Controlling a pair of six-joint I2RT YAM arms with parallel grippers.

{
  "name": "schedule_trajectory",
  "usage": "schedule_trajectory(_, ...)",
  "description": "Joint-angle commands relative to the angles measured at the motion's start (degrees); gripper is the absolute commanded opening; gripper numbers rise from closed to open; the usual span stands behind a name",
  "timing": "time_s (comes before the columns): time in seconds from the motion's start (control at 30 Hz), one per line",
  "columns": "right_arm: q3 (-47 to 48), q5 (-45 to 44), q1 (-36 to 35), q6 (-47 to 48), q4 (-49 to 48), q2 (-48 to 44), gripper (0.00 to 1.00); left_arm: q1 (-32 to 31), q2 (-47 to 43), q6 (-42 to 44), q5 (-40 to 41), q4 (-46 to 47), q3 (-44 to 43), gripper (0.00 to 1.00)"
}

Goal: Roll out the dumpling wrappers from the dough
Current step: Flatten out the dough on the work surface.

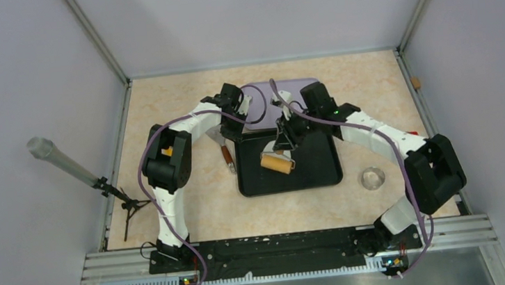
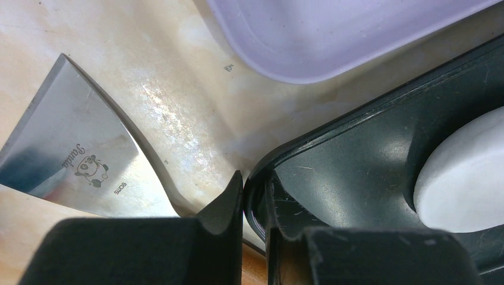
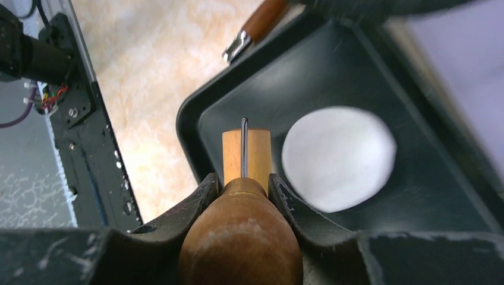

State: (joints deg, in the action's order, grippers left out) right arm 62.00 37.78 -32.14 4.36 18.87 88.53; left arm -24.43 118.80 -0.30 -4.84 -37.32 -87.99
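Note:
A smooth round piece of white dough (image 3: pixel 339 157) lies in the black tray (image 1: pixel 316 175), near its middle; it also shows at the right edge of the left wrist view as dough (image 2: pixel 463 172). No dumpling wrappers are in view. My right gripper (image 3: pixel 243 178) is shut on the brown wooden handle (image 3: pixel 241 237) of a small roller. The roller's light wood drum (image 1: pixel 277 162) hangs over the tray just beside the dough, apart from it. My left gripper (image 2: pixel 254 196) is shut on the tray's rim (image 2: pixel 309 139) at its far left corner. From above, the right arm hides part of the dough.
A steel scraper blade (image 2: pixel 71 154) with a wooden handle (image 1: pixel 226 155) lies on the table left of the tray. A lilac tray (image 1: pixel 286 89) sits behind the black one. A small clear glass dish (image 1: pixel 372 178) stands right of it. A grey rod on a small stand (image 1: pixel 70 167) is at far left.

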Motion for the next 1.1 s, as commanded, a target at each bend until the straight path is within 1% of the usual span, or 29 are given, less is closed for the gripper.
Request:
schedule_trajectory(0.0,7.9,3.6,2.9,7.3,-0.1,-3.7,0.00,-0.2,2.3,-0.7,3.6,2.7,-0.1,0.00)
schedule_trajectory(0.17,10.3,3.2,3.5,14.6,-0.4,-0.4,0.00,-0.3,2.2,-0.7,3.7,2.7,-0.1,0.00)
schedule_trajectory(0.33,13.2,3.8,3.8,24.7,3.1,4.6,0.00,-0.4,2.3,-0.6,3.6,2.6,-0.1,0.00)
schedule_trajectory(0.53,13.4,3.1,4.1,32.4,7.3,11.0,0.00,-0.4,2.2,-0.5,3.4,2.7,-0.1,0.00)
schedule_trajectory(0.6,12.1,2.9,4.4,33.5,8.0,12.0,0.00,-0.4,2.1,-0.5,3.5,2.7,0.0,0.00)
schedule_trajectory(0.83,7.1,8.4,6.5,37.5,14.7,12.1,0.00,-0.4,2.0,-0.5,3.4,2.9,0.1,0.00)
schedule_trajectory(0.93,4.2,9.3,6.5,38.7,15.8,12.3,0.00,-0.3,2.0,-0.5,3.4,2.9,0.1,0.00)
schedule_trajectory(1.07,2.9,10.1,6.5,39.4,16.9,13.0,0.00,-0.4,2.1,-0.5,3.4,2.8,0.0,0.00)
